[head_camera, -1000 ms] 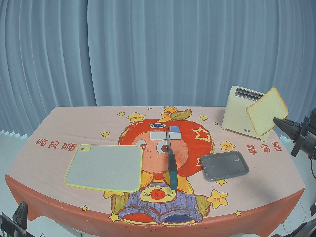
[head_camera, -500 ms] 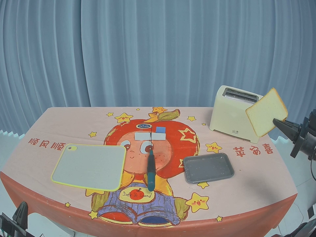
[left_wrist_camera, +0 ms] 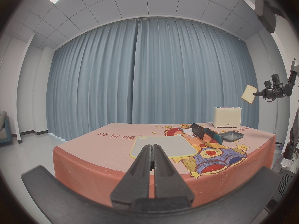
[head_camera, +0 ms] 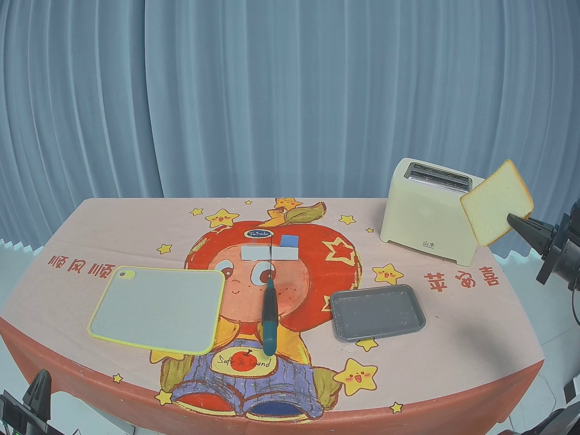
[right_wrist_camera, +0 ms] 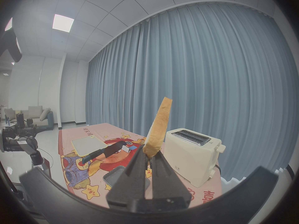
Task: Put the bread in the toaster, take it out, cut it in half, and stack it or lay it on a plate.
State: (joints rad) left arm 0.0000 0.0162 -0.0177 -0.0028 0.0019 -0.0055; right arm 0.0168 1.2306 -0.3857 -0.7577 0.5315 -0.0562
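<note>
Cream toaster (head_camera: pixel 426 219), tan bread (head_camera: pixel 496 203), grey plate (head_camera: pixel 377 312), yellow-edged board (head_camera: pixel 158 309), perhaps teal knife handle (head_camera: pixel 269 327), starry pink cloth (head_camera: pixel 465 345)

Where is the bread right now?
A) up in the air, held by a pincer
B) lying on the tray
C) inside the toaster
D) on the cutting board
A: the right pincer grips the bread by one corner, holding it in the air beside the toaster.

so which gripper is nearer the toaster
Right. The right gripper, shut on the bread, is in the air just beside the toaster; the left gripper sits low off the near left corner of the table, far away.
</note>
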